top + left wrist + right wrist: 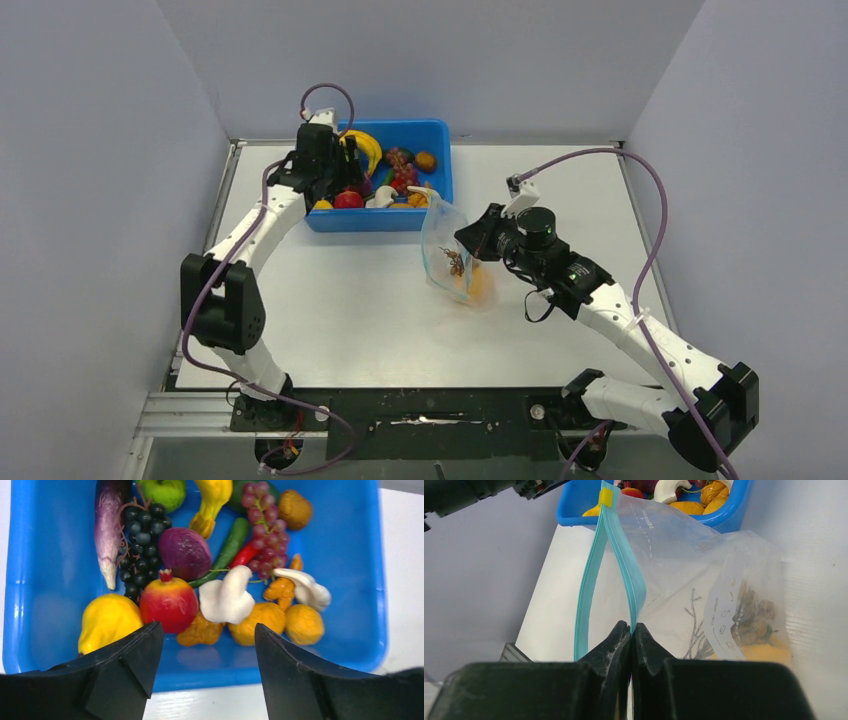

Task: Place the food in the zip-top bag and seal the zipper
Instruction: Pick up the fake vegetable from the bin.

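Observation:
The clear zip-top bag (447, 250) hangs open in the middle of the table, with orange and brown food in its bottom (754, 630). My right gripper (631, 626) is shut on one lip of the teal zipper strip (634, 585); the other lip (586, 595) hangs apart, so the mouth gapes. A yellow slider (605, 498) sits at the strip's far end. My left gripper (207, 635) is open and empty over the near wall of the blue tub (40, 580), above a red pomegranate (168, 602), a yellow fruit (107, 620), a white mushroom (227, 597) and reddish grapes (265, 525).
The blue tub (438, 130) stands at the back centre and holds several toy foods, including dark grapes (142, 540), a purple eggplant (107, 525) and a green apple (165, 491). Grey walls close in the table on the left, back and right.

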Controlling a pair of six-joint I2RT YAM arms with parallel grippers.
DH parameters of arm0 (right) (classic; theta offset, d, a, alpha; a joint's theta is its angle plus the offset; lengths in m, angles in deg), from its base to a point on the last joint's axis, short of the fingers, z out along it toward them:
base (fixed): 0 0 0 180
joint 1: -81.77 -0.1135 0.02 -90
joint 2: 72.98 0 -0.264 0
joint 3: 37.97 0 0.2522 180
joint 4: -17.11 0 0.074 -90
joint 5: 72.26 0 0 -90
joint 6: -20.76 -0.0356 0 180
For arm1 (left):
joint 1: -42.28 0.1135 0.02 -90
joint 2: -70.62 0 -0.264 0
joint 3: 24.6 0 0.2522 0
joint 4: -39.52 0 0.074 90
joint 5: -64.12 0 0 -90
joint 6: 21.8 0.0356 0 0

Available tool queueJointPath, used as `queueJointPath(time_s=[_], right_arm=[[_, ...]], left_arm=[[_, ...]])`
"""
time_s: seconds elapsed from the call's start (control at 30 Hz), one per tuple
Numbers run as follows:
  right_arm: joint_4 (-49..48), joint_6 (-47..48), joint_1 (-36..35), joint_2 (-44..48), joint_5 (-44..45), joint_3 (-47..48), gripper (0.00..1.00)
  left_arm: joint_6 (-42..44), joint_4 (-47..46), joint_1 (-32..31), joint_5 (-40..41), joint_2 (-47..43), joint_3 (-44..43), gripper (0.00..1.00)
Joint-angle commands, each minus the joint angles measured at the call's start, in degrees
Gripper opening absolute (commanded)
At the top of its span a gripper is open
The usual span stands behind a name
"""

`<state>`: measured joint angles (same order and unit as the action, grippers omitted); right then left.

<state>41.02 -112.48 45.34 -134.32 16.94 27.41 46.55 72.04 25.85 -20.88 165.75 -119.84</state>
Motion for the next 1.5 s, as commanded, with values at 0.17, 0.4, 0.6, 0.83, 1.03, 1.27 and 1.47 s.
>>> queueJointPath(time_s=[0.17,0.4,0.6,0.83,1.03,1.27,1.47], right_arm=[[-4.15,1.34,1.14,0.22,-1.65,2.26,0.00],[-4.04,1.01,1.48,0.05,-1.90,2.00,0.00],[-3.43,0.90,1.64,-0.23,-1.58,2.02,0.00],[-3.87,0.62,1.71,-0.83,-1.20,2.16,0.00],[-4.16,0.53,1.71,-1.47,-1.53,2.44,0.00],[-4.26,-0.05,1.71,-1.27,-1.73,2.10,0.00],[-4.44,-0.33,1.70,-0.82,-1.66,1.60,0.00]], left_arm=[[5.17,0.09,0.92,3.69,14.11,-14.13,0.70],[7.90,1.87,1.43,2.36,23.81,-21.64,0.70],[8.67,2.00,1.98,3.79,28.88,-25.00,0.71],[9.44,2.46,2.36,3.55,33.49,-27.06,0.71],[10.01,1.35,2.44,4.18,35.01,-27.36,0.72],[9.51,2.51,2.48,4.50,35.53,-29.08,0.62],[8.33,2.41,2.28,4.27,32.27,-27.78,0.48]])
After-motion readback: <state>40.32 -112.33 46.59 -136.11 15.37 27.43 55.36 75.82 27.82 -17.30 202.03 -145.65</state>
